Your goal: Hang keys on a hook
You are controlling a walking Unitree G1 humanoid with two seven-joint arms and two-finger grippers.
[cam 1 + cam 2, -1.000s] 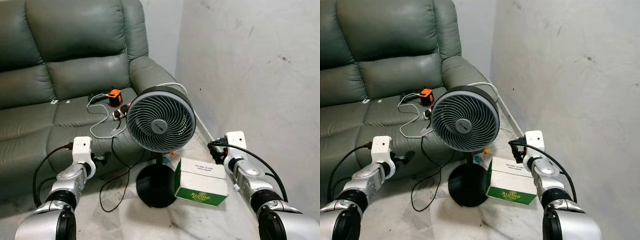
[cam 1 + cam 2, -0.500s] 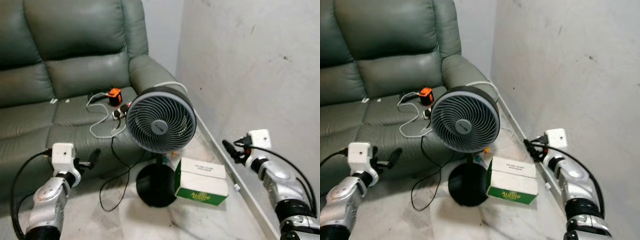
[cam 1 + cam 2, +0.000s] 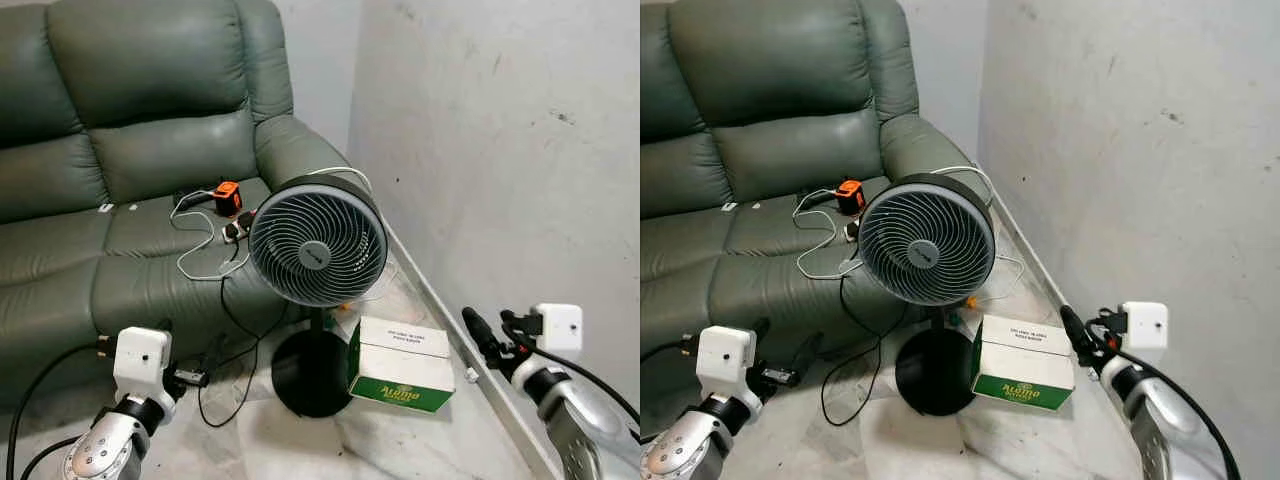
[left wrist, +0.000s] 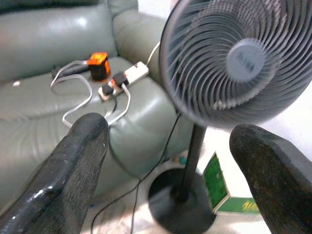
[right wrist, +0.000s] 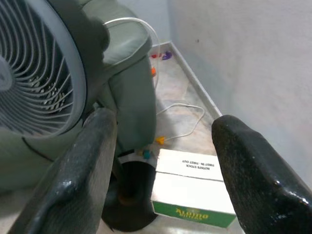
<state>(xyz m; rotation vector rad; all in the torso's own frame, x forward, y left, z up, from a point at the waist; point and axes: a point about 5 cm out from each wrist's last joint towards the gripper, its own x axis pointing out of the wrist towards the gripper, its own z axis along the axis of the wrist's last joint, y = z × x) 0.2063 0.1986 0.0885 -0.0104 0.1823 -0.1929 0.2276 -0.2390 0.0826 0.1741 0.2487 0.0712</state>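
Observation:
My left gripper (image 4: 168, 129) is low at the left, over the floor in front of the sofa, and its two black fingers (image 4: 73, 161) stand wide apart with nothing between them. Low on the right beside the wall, my right gripper (image 5: 165, 119) is open and empty too, pointing toward the fan and the box. The same grippers appear in the head views as the left gripper (image 3: 192, 376) and the right gripper (image 3: 486, 330). I cannot make out keys or a hook in these frames.
A grey standing fan (image 3: 318, 242) with a black round base stands mid-floor, a white and green box (image 3: 402, 364) beside it. The green leather sofa (image 3: 120, 150) carries an orange device (image 3: 230, 193), a power strip and white cables. A bare wall (image 3: 500, 130) runs along the right.
Both arms have swung outward and higher: the left gripper up to the left, the right gripper out toward the wall. The fan, box and sofa have stayed put.

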